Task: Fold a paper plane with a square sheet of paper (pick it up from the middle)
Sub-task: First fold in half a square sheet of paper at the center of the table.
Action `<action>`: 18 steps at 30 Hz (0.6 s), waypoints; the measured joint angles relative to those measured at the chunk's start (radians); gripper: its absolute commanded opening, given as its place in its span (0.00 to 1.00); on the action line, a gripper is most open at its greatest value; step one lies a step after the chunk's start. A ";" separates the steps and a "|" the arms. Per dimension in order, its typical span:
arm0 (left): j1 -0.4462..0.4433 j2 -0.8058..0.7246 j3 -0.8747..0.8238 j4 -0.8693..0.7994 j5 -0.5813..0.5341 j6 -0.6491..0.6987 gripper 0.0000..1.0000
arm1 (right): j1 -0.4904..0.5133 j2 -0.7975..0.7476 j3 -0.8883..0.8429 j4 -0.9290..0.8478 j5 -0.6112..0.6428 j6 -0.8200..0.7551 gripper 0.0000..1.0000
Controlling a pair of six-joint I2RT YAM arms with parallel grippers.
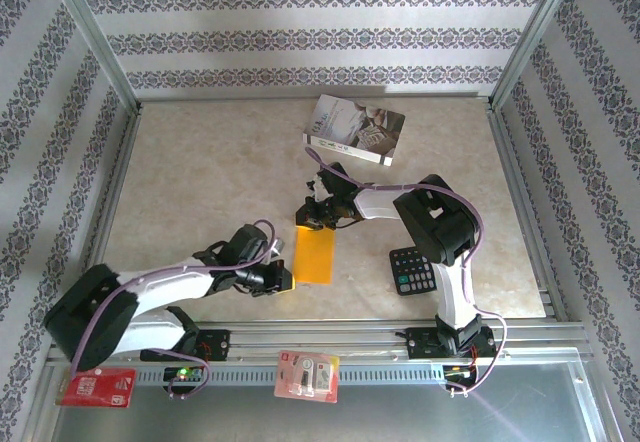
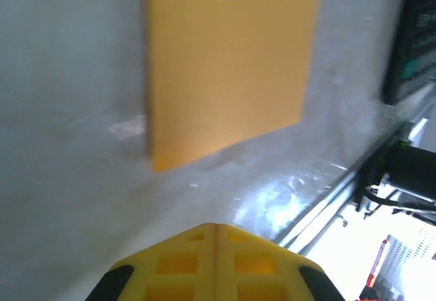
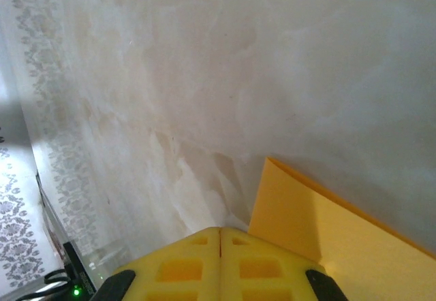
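The square sheet of paper [image 1: 316,254] lies flat on the table as an orange upright rectangle, apparently folded in half; it is a plain rectangle, not a paper plane. My left gripper [image 1: 284,280] is shut by its near left corner, a little apart from the sheet [image 2: 228,62], with nothing between the yellow fingers [image 2: 238,260]. My right gripper [image 1: 311,219] is shut at the sheet's far end. Its fingertips [image 3: 197,260] sit just left of the sheet's corner [image 3: 327,236], where a doubled edge shows. Neither holds the paper.
A grey-white book [image 1: 355,129] lies at the back of the table. A black calculator [image 1: 412,269] sits right of the paper, beside the right arm. Metal rails [image 1: 330,334] run along the near edge, with a red card [image 1: 97,387] and a pink packet [image 1: 307,375] beyond them.
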 measured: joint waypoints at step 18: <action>0.071 0.201 0.308 -0.013 -0.251 0.093 0.21 | -0.060 -0.526 -0.164 -0.336 0.224 -0.274 0.27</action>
